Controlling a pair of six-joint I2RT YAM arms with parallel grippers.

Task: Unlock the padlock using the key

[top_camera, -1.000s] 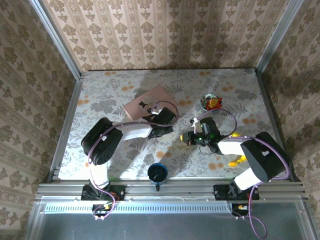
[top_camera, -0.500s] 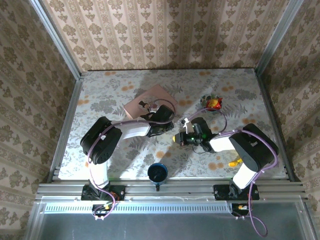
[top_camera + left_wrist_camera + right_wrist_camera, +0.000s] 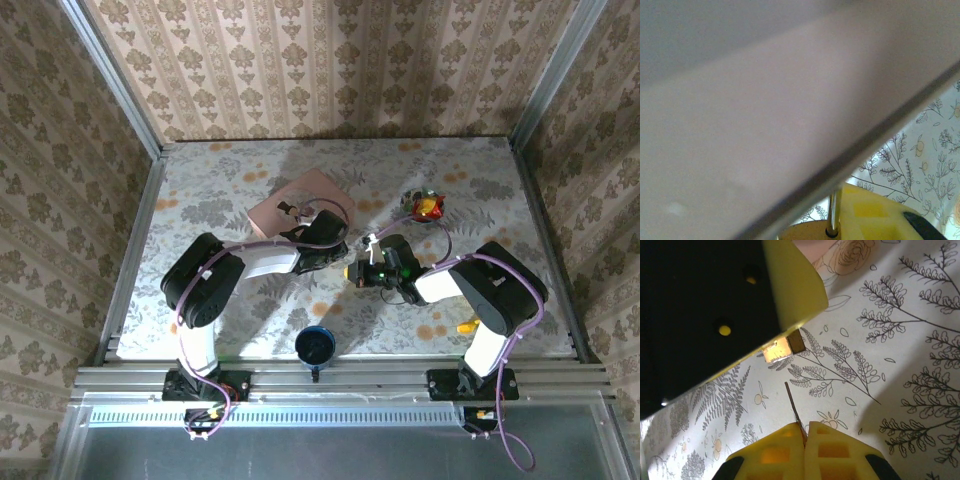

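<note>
Top external: table (image 3: 480, 180) is viewed from above and behind. Wrist views — held low and close over that floral table; left one blocked by box (image 3: 765, 100).

Both arms bend inward, grippers almost meeting. The left gripper (image 3: 337, 256) sits at 11 o'clock from the right gripper (image 3: 804, 432), whose fingers (image 3: 835, 450), pointing toward 9 o'clock, pinch the key (image 3: 794, 406).

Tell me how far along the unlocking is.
Done: left claw grips the padlock, right claw is shut on the key. In hand: key tip aimed toward the padlock, a gap between them. Left: insert, turn, free the shackle.
</note>
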